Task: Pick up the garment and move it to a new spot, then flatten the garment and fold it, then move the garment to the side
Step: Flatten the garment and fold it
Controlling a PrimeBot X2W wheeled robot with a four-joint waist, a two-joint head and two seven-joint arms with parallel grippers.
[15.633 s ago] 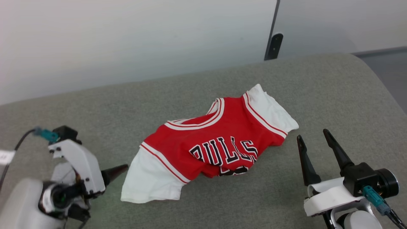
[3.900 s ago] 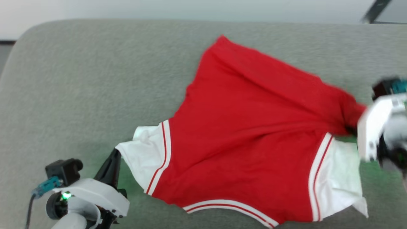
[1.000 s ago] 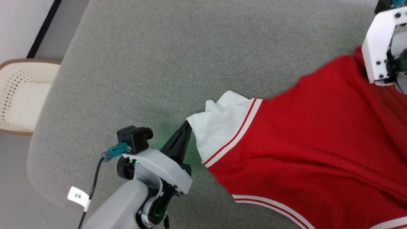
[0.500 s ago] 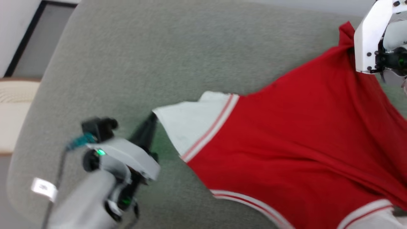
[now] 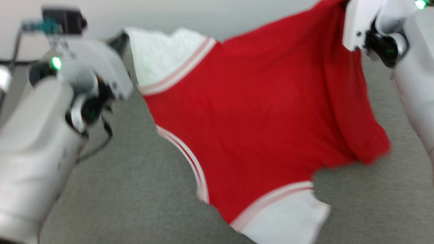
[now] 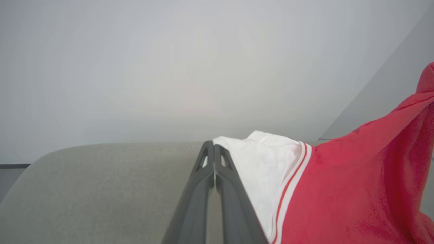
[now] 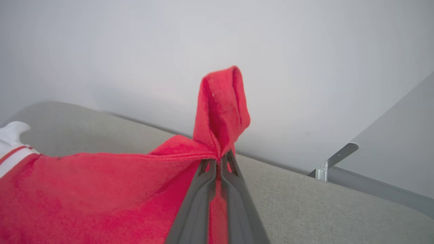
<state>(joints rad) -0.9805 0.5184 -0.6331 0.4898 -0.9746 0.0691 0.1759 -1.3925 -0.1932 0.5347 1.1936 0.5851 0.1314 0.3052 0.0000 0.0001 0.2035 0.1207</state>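
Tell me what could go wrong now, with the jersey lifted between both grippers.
1. The left gripper seems to pinch only the edge of the white sleeve, so the garment could slip free.
2. The right gripper holds a bunched red corner; that side may land creased.
3. The lower sleeve hangs loose and may tuck under when it is laid on the grey surface.

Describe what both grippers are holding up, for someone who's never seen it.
Above the wide grey-green fabric surface, a small red jersey shirt with white short sleeves hangs stretched between the left gripper and right gripper. Its bright red body and white-and-red striped trim set it apart from everything around it.
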